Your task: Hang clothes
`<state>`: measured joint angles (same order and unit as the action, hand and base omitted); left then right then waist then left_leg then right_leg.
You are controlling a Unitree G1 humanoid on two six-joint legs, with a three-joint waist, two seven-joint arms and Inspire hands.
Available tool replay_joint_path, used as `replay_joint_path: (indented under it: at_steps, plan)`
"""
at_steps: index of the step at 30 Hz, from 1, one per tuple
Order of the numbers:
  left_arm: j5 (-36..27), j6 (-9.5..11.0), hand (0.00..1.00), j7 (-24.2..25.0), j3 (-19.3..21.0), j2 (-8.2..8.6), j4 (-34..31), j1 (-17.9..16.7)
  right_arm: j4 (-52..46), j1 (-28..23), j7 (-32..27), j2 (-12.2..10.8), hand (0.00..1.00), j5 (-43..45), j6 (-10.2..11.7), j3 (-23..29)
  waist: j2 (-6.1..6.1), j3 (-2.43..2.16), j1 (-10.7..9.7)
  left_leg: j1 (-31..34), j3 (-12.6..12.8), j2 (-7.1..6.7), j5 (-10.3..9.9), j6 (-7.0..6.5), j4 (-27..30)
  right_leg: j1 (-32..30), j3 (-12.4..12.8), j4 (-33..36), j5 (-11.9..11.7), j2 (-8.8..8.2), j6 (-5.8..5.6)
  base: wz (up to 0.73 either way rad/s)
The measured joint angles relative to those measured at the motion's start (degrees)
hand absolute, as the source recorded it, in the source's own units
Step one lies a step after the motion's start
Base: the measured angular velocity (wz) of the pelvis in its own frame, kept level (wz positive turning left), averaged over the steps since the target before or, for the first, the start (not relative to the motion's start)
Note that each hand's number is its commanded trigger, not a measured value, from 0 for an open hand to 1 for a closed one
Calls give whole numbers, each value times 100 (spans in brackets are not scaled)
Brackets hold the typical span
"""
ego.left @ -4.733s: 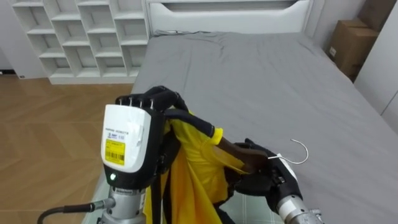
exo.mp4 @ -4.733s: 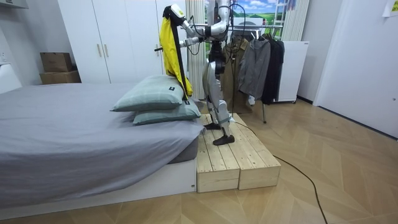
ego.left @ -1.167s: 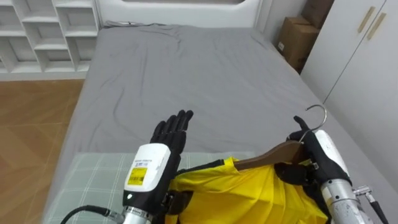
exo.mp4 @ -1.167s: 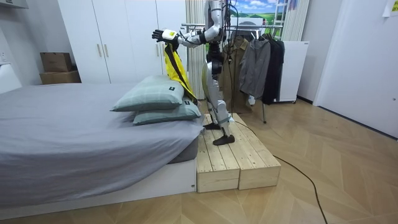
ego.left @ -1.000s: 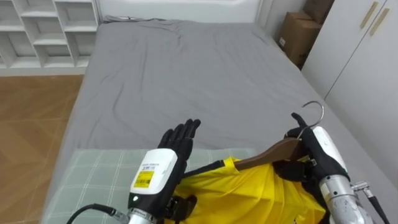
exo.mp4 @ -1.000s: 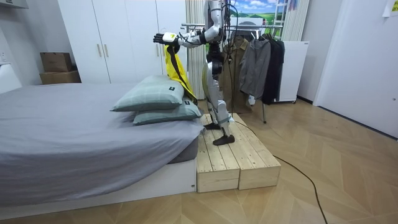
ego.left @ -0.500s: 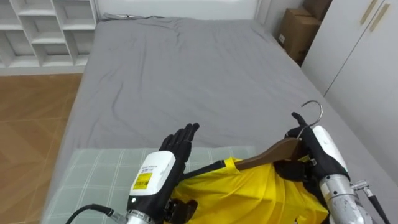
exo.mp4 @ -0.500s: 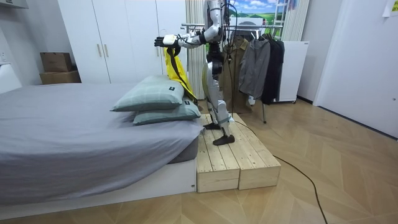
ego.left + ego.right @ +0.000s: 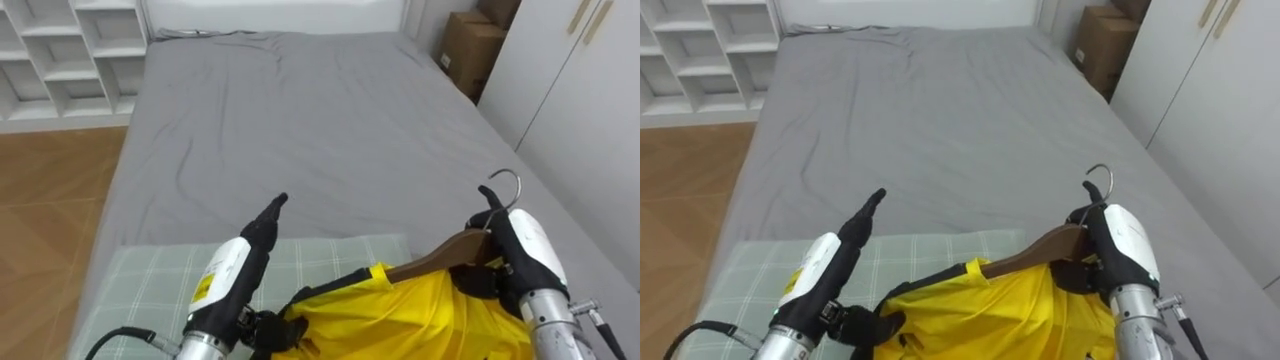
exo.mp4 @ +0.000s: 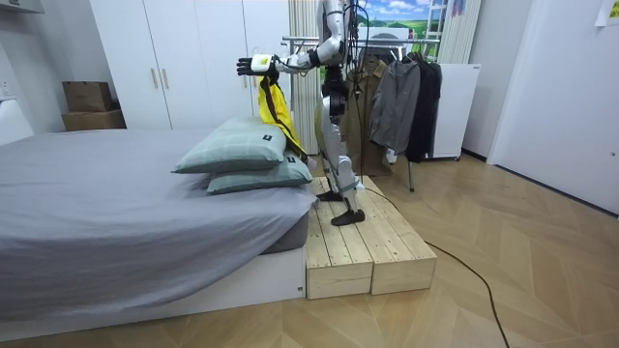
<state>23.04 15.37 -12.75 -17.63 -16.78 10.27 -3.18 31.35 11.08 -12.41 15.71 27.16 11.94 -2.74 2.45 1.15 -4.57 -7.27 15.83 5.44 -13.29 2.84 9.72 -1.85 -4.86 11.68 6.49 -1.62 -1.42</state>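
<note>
Right hand [image 9: 521, 252] is curled tight round one wooden hanger [image 9: 441, 254], close under its metal hook [image 9: 503, 184], which stands upright. One yellow garment [image 9: 405, 318] hangs on that hanger, draped down between the two arms, its near edge lying beside the left wrist. Left hand [image 9: 259, 231] is stretched flat, seen edge-on, fingers straight and pressed together, pointing out over the grey bed [image 9: 300, 120]; it is raised above the green checked pillow [image 9: 150, 285] and grips nothing that can be made out.

From the room view, the robot stands upright on two wooden platforms [image 10: 366, 242] set side by side at the foot end of the bed. It faces the bed with both forearms held out below shoulder height and the yellow garment hanging from them. Two pillows are stacked on the bed just beside it. A clothes rack [image 10: 397, 92] with several dark garments stands close behind the robot. Two cardboard boxes [image 10: 89, 106] sit one on the other against the white wardrobe [image 10: 184, 58], and one white shelf unit [image 9: 60, 50] stands beyond the bed.
</note>
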Motion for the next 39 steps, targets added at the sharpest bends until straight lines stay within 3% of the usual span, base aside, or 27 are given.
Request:
replay_joint_path:
  at_steps: [7, 17, 20, 22, 24, 25, 26, 27, 28, 30, 34, 37, 39]
  plan:
    - [-105, 0, 0, 359, 150, 20, 2, -265, 135, -179, -126, 14, 100, 42, 61, 346, 53, -17, -157, 2, 109, -12, -1, -2, -28, -32, 18, 48, -1, -17, -1, -4]
    - [-107, -7, 0, 591, 268, 16, 282, -318, 352, -652, -584, 69, 100, 25, 120, 456, 154, -51, -111, -12, 369, 7, -22, -32, 86, -101, 40, 128, -31, -23, 8, -7]
    - [-108, -8, 0, 686, 417, 61, 281, -320, 432, -669, -578, 53, 100, 17, 115, 385, 153, -51, 113, -18, 794, 26, -24, -33, 174, -329, 139, 303, -73, -2, 53, -56]
    - [-102, -7, 0, 695, 454, 57, 280, -320, 467, -665, -562, 47, 100, 15, 118, 317, 154, -50, 210, -49, 1115, 81, -55, -53, 233, -436, -209, 372, -132, -25, 138, -73]
    - [-100, -8, 0, 707, 554, 66, 284, -317, 503, -597, -494, 20, 100, -12, 115, 250, 142, -42, 417, -25, 1588, 245, -256, -14, 493, -681, -1038, 509, -261, -94, 359, -100]
    - [-109, -8, 0, 710, 584, 60, 295, -317, 559, -532, -493, 15, 100, -19, 117, 202, 140, -41, 452, -20, 1715, 311, -308, -9, 570, -732, -1307, 533, -293, -132, 430, -119]
    - [-196, -16, 0, 730, 602, 56, 308, -304, 699, -389, -481, 16, 100, -29, 115, 122, 107, -24, 490, -24, 1967, 405, -456, 19, 711, -795, -1791, 558, -357, -178, 574, -101]
    - [-393, -17, 0, 742, 601, 76, 309, -269, 773, -284, -465, 5, 100, -31, 113, 110, 61, 11, 491, -6, 2158, 479, -639, 34, 817, -899, -2122, 658, -371, -230, 687, -94]
    - [-441, -18, 0, 744, 601, 85, 312, -256, 807, -247, -456, -8, 100, -32, 110, 104, 65, 25, 494, 22, 2242, 495, -677, 23, 897, -955, -2211, 715, -374, -261, 717, -75]
    - [-570, -33, 0, 754, 570, 104, 362, -225, 840, -236, -426, -11, 100, -32, 102, -49, 39, 46, 473, 44, 2590, 563, -807, 2, 1071, -1105, -2241, 854, -383, -289, 734, -67]
    - [-677, -51, 0, 797, 519, 183, 369, -148, 840, -143, -369, -22, 100, 30, 110, -168, 24, 58, 437, 67, 3025, 622, -969, 37, 1356, -1387, -2220, 1062, -312, -279, 727, -68]
    - [-763, -89, 0, 797, 497, 250, 395, -132, 838, -7, -359, -129, 100, 155, 118, -293, -19, 50, 361, 56, 3381, 835, -1156, 141, 1693, -1455, -2170, 1036, -225, -58, 858, -65]
    - [-839, -170, 0, 797, 441, 243, 427, -139, 829, 8, -351, -214, 100, 246, 119, -343, -112, 37, 286, -151, 3666, 1053, -1263, 284, 1975, -1352, -1912, 988, -145, 240, 959, -59]
